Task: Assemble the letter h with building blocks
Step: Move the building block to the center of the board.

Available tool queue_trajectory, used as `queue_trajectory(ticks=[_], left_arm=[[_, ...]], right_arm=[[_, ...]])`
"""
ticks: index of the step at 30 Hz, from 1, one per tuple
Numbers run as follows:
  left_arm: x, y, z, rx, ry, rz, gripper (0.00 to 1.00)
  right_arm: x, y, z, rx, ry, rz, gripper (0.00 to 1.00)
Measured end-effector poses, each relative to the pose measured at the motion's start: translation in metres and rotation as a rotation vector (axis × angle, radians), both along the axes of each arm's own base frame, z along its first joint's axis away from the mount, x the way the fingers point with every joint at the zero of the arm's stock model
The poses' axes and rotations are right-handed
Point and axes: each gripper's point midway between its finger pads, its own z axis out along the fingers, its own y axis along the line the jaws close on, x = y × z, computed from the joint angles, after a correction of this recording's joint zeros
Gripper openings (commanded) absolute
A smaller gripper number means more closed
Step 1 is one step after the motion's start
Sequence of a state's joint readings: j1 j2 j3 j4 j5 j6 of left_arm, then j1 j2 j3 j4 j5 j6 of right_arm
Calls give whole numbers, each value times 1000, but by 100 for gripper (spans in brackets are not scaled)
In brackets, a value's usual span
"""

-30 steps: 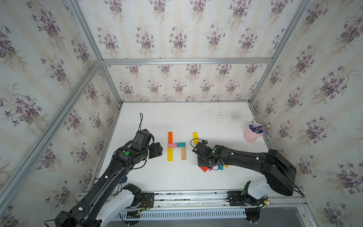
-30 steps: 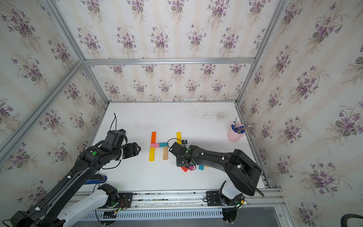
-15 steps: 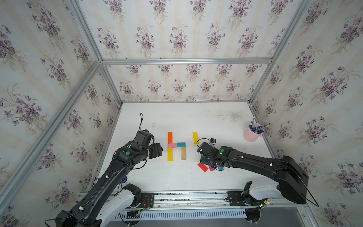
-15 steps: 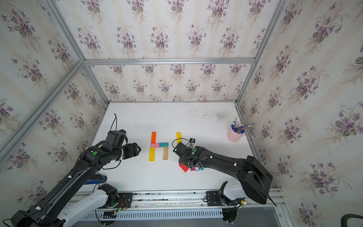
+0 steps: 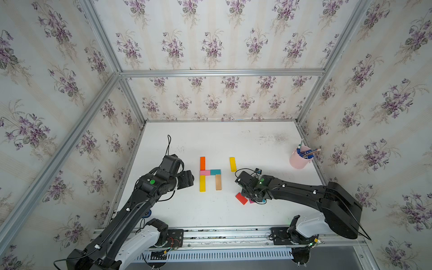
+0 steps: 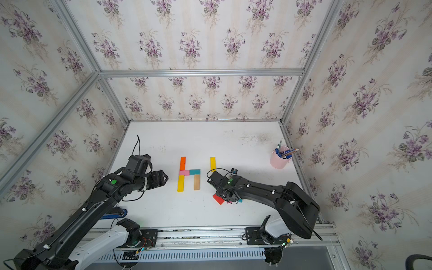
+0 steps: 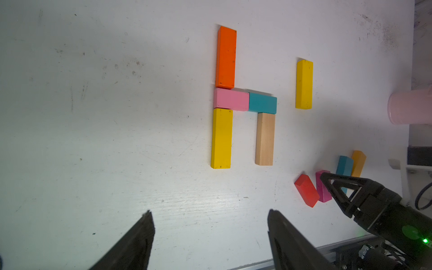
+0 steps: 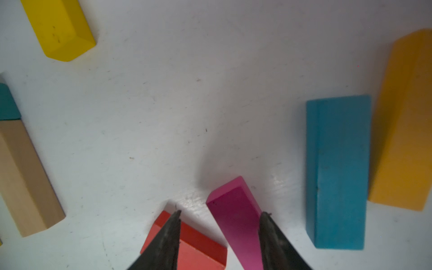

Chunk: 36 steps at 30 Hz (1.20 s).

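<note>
An h of building blocks lies mid-table: orange (image 5: 202, 163), pink (image 5: 205, 172), teal (image 5: 215, 172), yellow (image 5: 202, 183) and tan (image 5: 218, 182). A second yellow block (image 5: 232, 164) lies alone to its right. My right gripper (image 8: 221, 213) is open and low over the loose blocks. The magenta block (image 8: 236, 215) lies between its fingers, against one of them. The other finger is over the red block (image 8: 187, 240). Blue (image 8: 339, 170) and amber (image 8: 406, 131) blocks lie beside them. My left gripper (image 7: 210, 214) hovers open and empty, left of the h.
A pale pink cup (image 5: 299, 160) with blue pens stands at the right, close to the side wall. Flowered walls with metal rails (image 5: 222, 73) close in the table on three sides. Both arm bases sit on the front rail (image 5: 222, 230).
My right arm has shifted a little over the loose blocks and its elbow has swung outward, then back somewhat. Its jaws widened, then narrowed. The left arm has not moved.
</note>
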State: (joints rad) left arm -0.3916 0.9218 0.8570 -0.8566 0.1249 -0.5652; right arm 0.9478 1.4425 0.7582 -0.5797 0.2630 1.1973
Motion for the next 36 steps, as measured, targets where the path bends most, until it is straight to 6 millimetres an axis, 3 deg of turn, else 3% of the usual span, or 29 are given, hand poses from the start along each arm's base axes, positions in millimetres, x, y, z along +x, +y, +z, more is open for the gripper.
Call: queue_trajectory(ticks=[6,8,11,16,22,26,31,36], left_arm=[[-1,-1,-2,0,10,-3,78],[0,-1,-3,0,11,-3,79],[-1,-1,-3,0,12,-3,78],[0,-1,-2,0,11,-3,79],[0,-1,-3,2,15,-3,78],[0,-1,-4,2,16,-3,78],[-2,0,-5,3,17,-3,78],[-2,0,-8,6,27,-2,78]], right_arm=[[-5,-9,-18,-74,45,62,55],[-2,-8,-21,-91,44,85,51],[4,-1,-23,-93,30,124,36],[19,13,-19,-109,0,201,17],[55,19,-9,-117,-21,207,15],[72,14,-9,-96,-14,167,23],[62,15,-18,-64,20,177,58],[48,24,-17,-49,30,225,65]])
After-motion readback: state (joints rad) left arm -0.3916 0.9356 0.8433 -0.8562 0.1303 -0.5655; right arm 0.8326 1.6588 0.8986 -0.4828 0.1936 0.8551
